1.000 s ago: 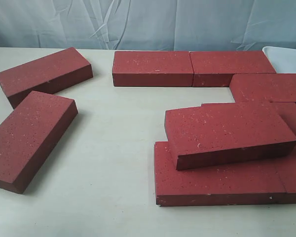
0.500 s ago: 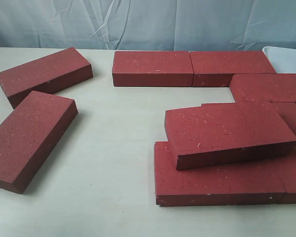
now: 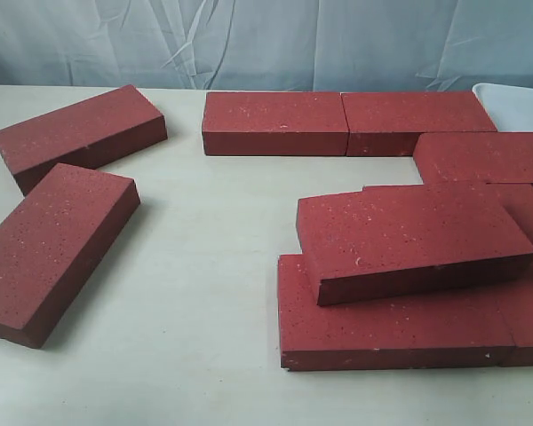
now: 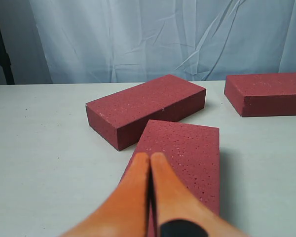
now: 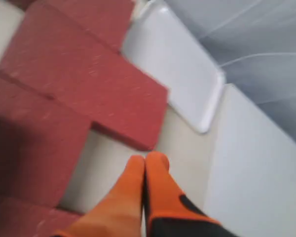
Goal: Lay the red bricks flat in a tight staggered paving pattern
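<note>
Exterior view: open tabletop (image 3: 215,232) between red bricks (image 3: 62,232)

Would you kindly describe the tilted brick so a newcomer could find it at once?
On the pale table, look to the cluster of red bricks on the right of the exterior view. One brick lies tilted on top of the others; it alone is stacked, the rest lie flat.

No change shows between the earlier exterior pictures and this one. The red bricks (image 3: 274,122) lie in the same places at the same angles, the tilted brick (image 3: 413,235) included, edge for edge. For the two wrist views there is no earlier picture to compare against.
</note>
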`<state>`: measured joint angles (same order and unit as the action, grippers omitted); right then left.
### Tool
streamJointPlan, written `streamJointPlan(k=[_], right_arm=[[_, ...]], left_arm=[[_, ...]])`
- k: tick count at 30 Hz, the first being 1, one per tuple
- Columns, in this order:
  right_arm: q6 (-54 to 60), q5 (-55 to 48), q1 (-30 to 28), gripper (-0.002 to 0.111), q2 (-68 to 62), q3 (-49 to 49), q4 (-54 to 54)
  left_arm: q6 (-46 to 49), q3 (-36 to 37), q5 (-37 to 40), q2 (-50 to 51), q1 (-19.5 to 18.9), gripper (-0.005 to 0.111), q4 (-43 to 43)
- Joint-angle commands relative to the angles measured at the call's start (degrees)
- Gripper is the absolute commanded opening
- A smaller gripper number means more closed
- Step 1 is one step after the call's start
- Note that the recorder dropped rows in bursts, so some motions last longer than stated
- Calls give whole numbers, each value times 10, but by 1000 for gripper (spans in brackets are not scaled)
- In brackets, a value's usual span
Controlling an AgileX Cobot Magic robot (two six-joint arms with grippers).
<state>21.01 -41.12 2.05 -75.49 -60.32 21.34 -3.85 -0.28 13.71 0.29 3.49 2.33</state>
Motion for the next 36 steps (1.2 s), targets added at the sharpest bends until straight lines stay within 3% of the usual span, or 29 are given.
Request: streamJointPlan(k=[1,6,8,10,13,14,21,29,36], right_arm=[[362,-215,4,-1,-14,-61,-305],[564,-271,29,2,-14,-23,-425],[631,-266,51,14,-14,-4,-428],[666,-244,76,34,-17,19,-424],[667,-200,109,59,-25,50,-413],[667,-186,122,62,-28,62,-408],[642,-56,201,62,-29,157,-303],[637,77,209,62,-31,198,-303],[637,104,209,56,-48,201,-296]], left_arm=[[0,3,0,-3,1,1,2],[0,3,0,-3,1,1,2],[0,3,0,-3,1,1,2],[0,3,0,-3,1,1,2],[0,3,0,-3,1,1,2],[0,3,0,-3,1,1,2],[0,3,0,-3,1,1,2],[0,3,0,-3,1,1,2],[0,3,0,-3,1,1,2]])
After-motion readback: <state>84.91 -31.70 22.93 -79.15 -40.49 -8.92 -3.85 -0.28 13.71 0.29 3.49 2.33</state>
